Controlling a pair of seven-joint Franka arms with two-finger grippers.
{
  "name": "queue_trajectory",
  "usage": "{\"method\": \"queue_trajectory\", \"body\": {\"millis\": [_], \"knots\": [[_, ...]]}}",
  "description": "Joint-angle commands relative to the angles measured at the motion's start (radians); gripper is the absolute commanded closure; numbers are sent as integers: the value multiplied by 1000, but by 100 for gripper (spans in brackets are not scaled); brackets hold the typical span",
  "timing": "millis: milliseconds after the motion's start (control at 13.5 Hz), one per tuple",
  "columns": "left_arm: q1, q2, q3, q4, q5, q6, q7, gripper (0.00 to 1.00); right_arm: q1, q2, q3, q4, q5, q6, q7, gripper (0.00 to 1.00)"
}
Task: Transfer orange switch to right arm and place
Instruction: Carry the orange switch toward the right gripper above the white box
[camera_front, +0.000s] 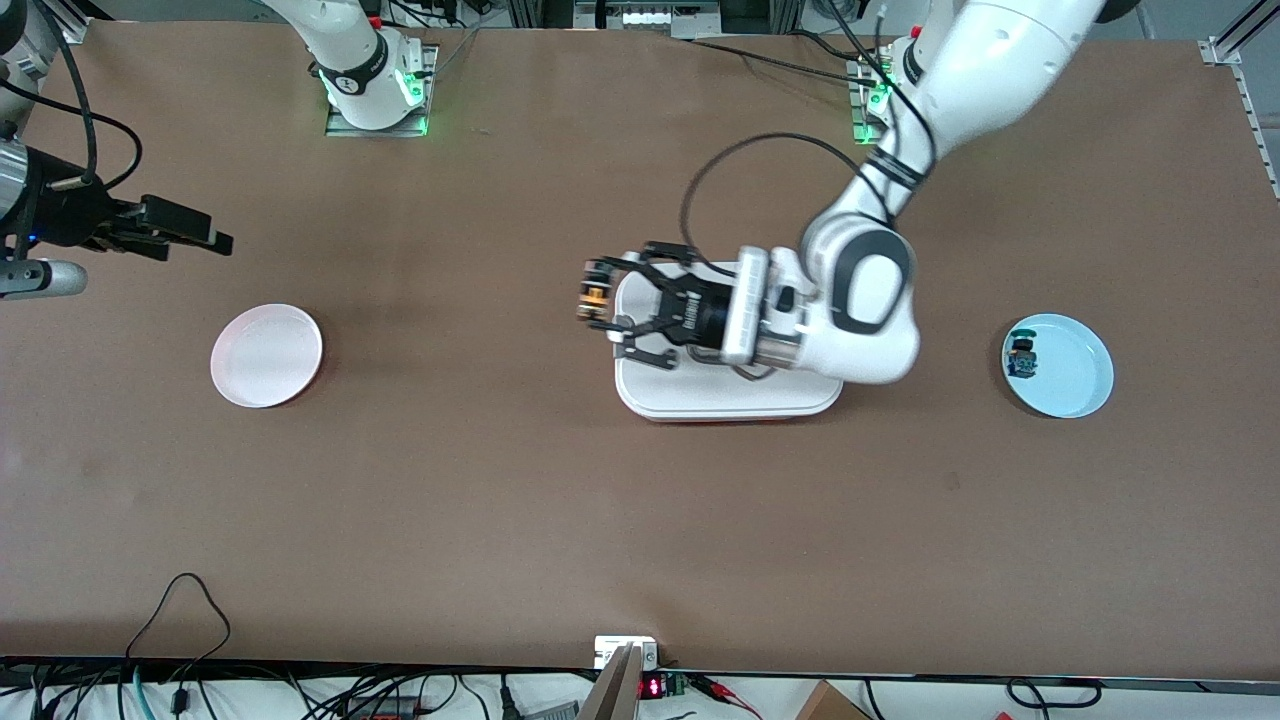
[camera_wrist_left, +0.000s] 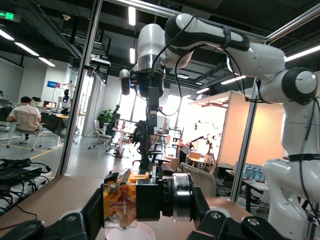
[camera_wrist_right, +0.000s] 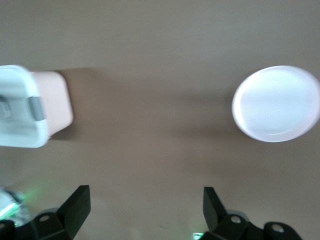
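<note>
While the left gripper (camera_front: 600, 308) hangs over the edge of the white tray (camera_front: 727, 398) that faces the right arm's end of the table, its black claw fingers are clamped tight on the orange switch (camera_front: 594, 297), a small black block with an orange part held up in the air and turned sideways toward the right arm. In the left wrist view the switch (camera_wrist_left: 131, 198) sits between the claw fingers (camera_wrist_left: 85, 215), its orange face and clear casing in plain sight, with the right arm (camera_wrist_left: 210, 40) standing tall across from it. The right gripper (camera_front: 190, 233) waits well away from the tray, out past the pink plate (camera_front: 266, 355) at the right arm's end of the table, its straight black fingers spread wide with nothing between them; the right wrist view shows those fingertips (camera_wrist_right: 76, 205) apart over bare brown tabletop, with the pale plate (camera_wrist_right: 278, 103) and a corner of the tray (camera_wrist_right: 49, 107) in sight. The pink plate lies well apart from the tray toward the right arm's end. At the tray's other end, toward the left arm's end of the table, a light blue plate (camera_front: 1075, 375) holds a second small switch (camera_front: 1022, 357) with a blue-green part.
</note>
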Motion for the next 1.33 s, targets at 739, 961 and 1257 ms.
{"method": "queue_trajectory", "body": {"millis": [739,961,1257], "knots": [[-298,0,19,167,-226,492,-17,99,-65,139,2,-229,860,-128,-19,0],[-302,-1,19,167,-226,492,-17,99,-38,127,5,-309,1025,-102,-11,0],[-302,-1,22,167,-224,492,-17,99,44,130,7,-309,1068,-46,-21,0]]}}
